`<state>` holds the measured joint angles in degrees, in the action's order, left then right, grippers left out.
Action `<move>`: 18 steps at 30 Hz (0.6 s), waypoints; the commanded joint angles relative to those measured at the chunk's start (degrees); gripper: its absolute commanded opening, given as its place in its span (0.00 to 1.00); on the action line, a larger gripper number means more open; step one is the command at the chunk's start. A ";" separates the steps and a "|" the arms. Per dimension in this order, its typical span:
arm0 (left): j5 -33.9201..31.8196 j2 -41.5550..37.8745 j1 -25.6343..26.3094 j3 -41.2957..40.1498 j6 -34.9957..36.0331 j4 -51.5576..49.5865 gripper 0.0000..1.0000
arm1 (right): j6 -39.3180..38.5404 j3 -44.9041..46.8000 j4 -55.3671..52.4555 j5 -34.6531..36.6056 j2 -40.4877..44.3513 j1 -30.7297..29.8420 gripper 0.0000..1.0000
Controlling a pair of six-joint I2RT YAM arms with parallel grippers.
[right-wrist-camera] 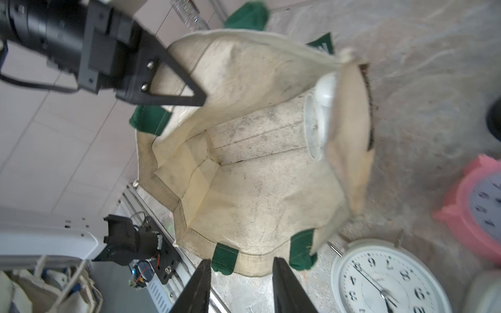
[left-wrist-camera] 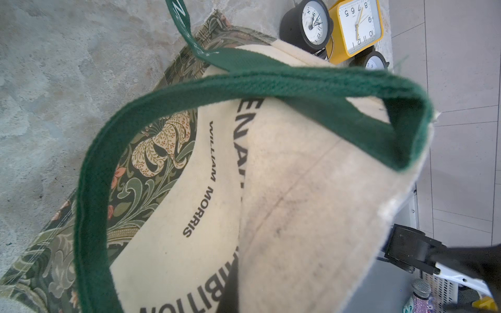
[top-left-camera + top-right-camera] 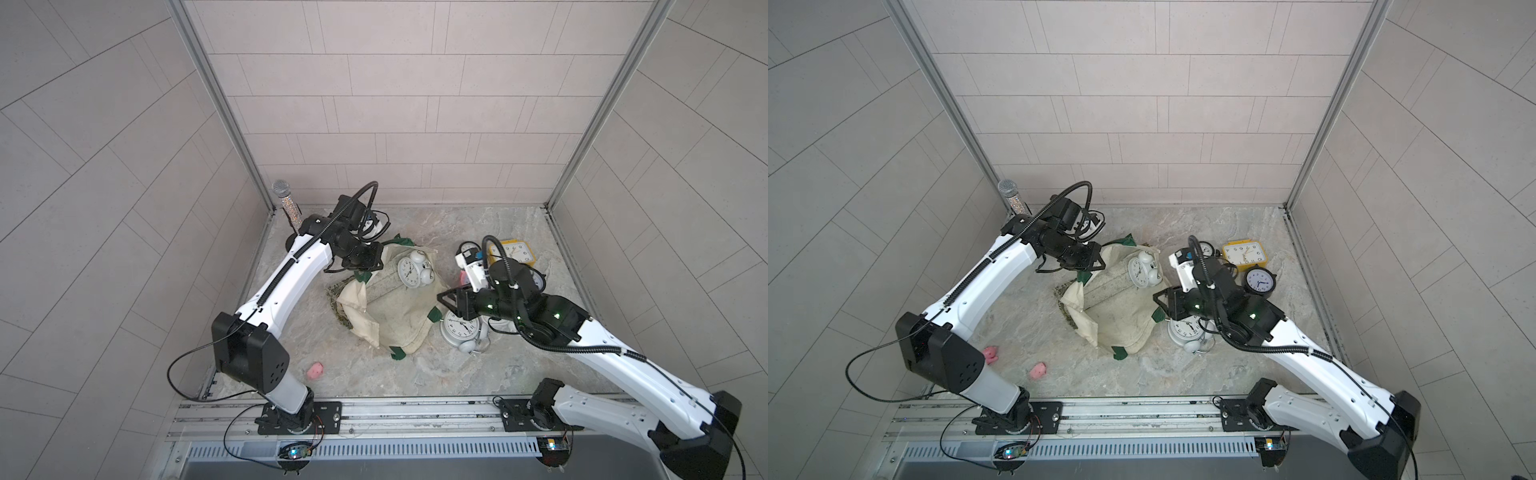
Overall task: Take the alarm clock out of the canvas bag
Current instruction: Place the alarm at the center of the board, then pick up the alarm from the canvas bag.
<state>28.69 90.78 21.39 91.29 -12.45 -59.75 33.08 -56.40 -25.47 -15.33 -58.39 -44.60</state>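
Note:
The cream canvas bag lies on the marble table with its mouth held wide. A white twin-bell alarm clock rests inside it against the far wall, and the right wrist view shows the same alarm clock edge-on. My left gripper is shut on the bag's far-left rim beside a green strap handle and holds it up. My right gripper is open with nothing between its fingers, just outside the bag's right rim. Both top views show it, and a top view has the right gripper low beside the bag.
A large white alarm clock lies under my right wrist. A yellow square clock, black round clocks and a pink clock crowd the right side. A small pink object lies front left. A microphone stands in the back-left corner.

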 commanded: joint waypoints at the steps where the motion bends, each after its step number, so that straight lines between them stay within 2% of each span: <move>1: 0.56 -0.30 0.16 -0.36 -0.98 0.12 0.00 | -7.56 -3.82 4.12 10.22 -4.63 -6.49 0.40; 5: 1.20 -0.43 0.23 -0.50 -1.09 0.25 0.00 | -12.33 -7.20 5.82 17.19 -12.02 -10.07 0.39; 9: 1.18 -0.78 0.17 -0.49 -1.14 0.22 0.00 | -15.16 -7.49 9.25 21.39 -17.44 -10.17 0.39; 18: 1.10 -1.24 0.17 -0.86 -1.00 0.06 0.00 | -23.41 -10.17 9.94 30.54 -27.43 -10.09 0.43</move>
<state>29.36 90.76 21.41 91.24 -13.50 -59.40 14.15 -64.95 -16.88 9.34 -84.53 -54.65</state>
